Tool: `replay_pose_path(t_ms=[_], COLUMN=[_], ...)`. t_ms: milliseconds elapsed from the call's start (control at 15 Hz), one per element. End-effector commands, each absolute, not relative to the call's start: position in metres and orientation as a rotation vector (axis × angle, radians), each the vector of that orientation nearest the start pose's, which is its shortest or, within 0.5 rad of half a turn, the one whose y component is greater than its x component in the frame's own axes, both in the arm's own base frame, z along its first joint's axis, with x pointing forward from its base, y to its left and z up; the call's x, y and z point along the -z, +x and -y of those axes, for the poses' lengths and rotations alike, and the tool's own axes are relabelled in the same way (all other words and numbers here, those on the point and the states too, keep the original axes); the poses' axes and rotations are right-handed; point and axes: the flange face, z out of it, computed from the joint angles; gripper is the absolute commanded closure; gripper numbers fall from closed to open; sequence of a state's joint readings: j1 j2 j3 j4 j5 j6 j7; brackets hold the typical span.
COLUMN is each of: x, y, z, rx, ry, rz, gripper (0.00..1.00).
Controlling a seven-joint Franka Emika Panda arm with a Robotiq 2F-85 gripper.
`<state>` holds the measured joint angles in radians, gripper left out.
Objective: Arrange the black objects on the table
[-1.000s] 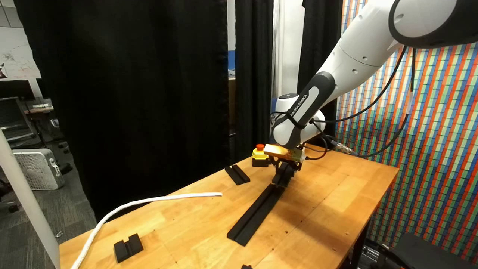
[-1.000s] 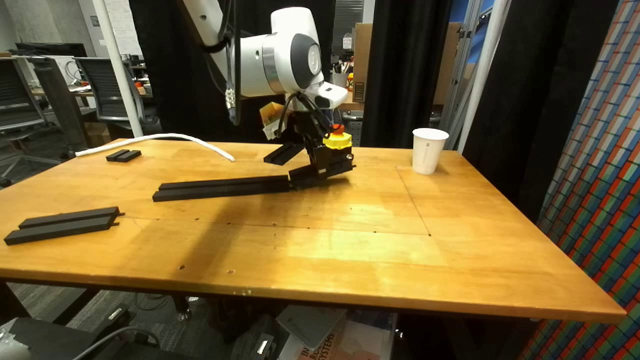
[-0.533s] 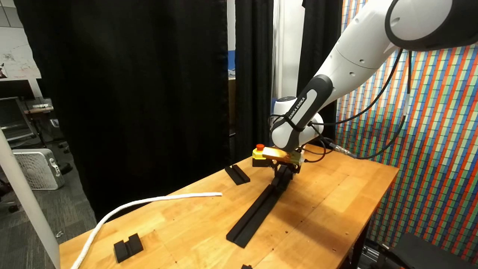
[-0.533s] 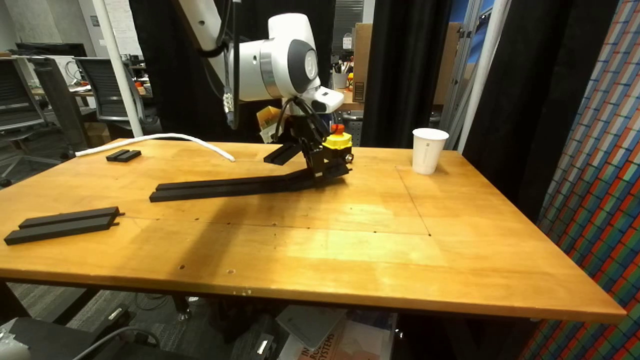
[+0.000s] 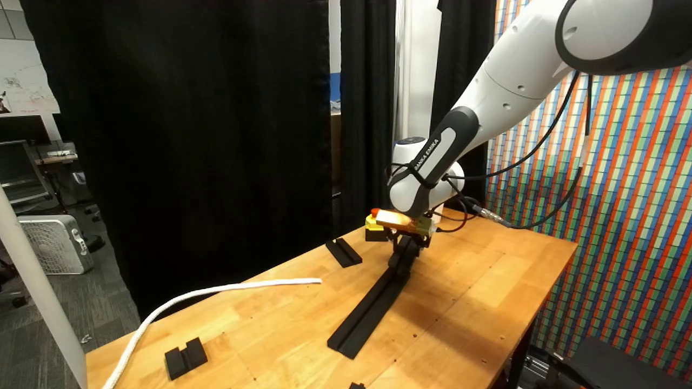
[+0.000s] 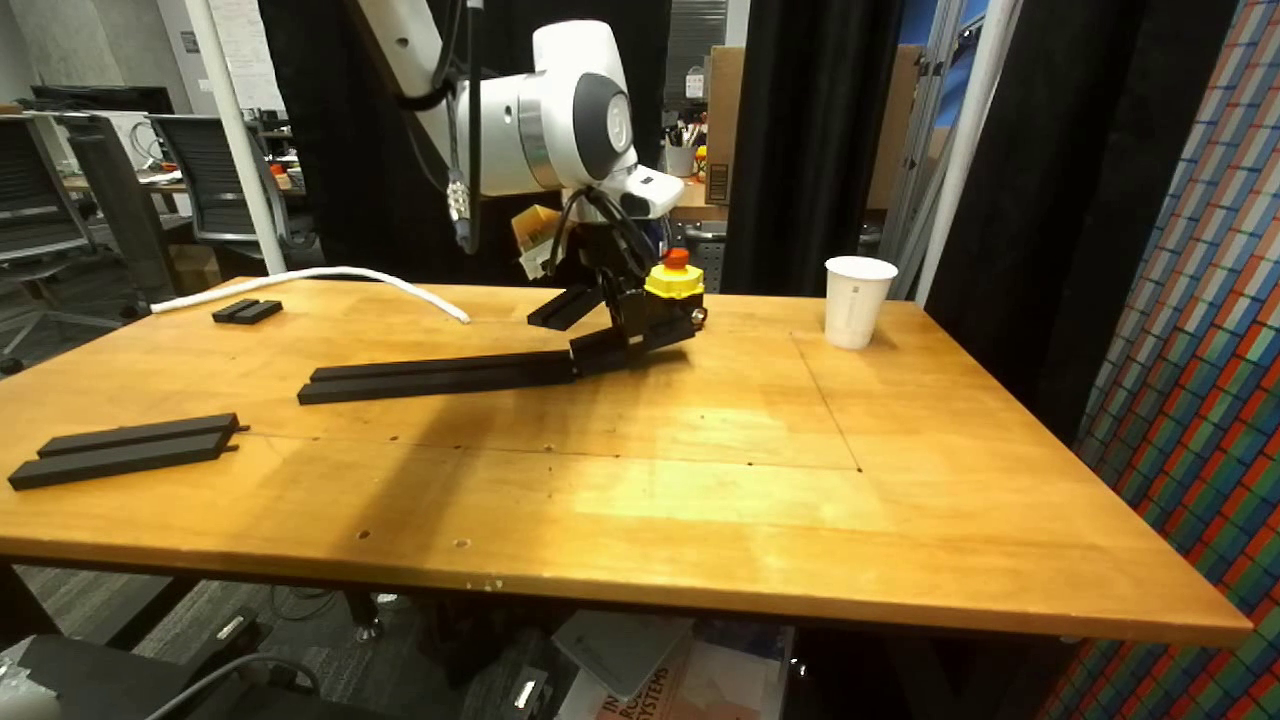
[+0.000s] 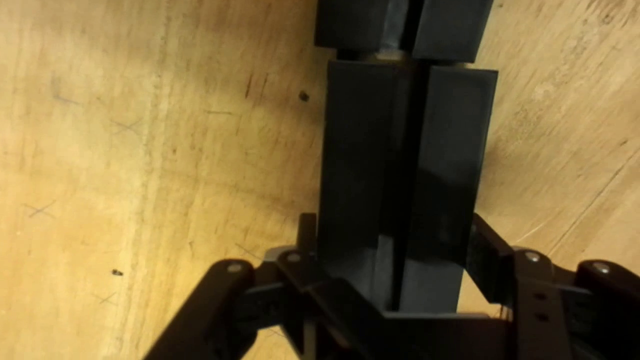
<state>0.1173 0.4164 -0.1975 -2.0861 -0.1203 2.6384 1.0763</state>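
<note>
Gripper point(image 7: 394, 242) clamped on short black bar point(image 7: 356, 150), tilted, partly hidden by fingers point(image 7: 492, 270). Long bar point(image 6: 440, 382) lies just left on table point(image 6: 700, 530) in an exterior view; can't tell if they touch.

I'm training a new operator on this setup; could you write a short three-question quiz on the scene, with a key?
1. True or false: the white cup stands upright on the table.
2. Short answer: in an exterior view, which is nearer the small black block at the back left, the cup or the white rope?
3. Multiple choice: what is the hand gripping? A) the rope B) the cup C) a black bar
Key: 1. True. 2. The white rope. 3. C.
</note>
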Motion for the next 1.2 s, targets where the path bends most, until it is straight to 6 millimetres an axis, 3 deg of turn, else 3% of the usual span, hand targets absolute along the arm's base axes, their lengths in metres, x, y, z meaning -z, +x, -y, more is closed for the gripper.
replay_pose_path(t_ms=[0,1133], x=[-0.2459,-0.2475], y=[0.6079,0.6019], z=[0.0374,0.0435], rx=[0.321,0.287], ry=[-2.763,-2.790], rz=[-1.557,-1.579], gripper=[0.54,0.54])
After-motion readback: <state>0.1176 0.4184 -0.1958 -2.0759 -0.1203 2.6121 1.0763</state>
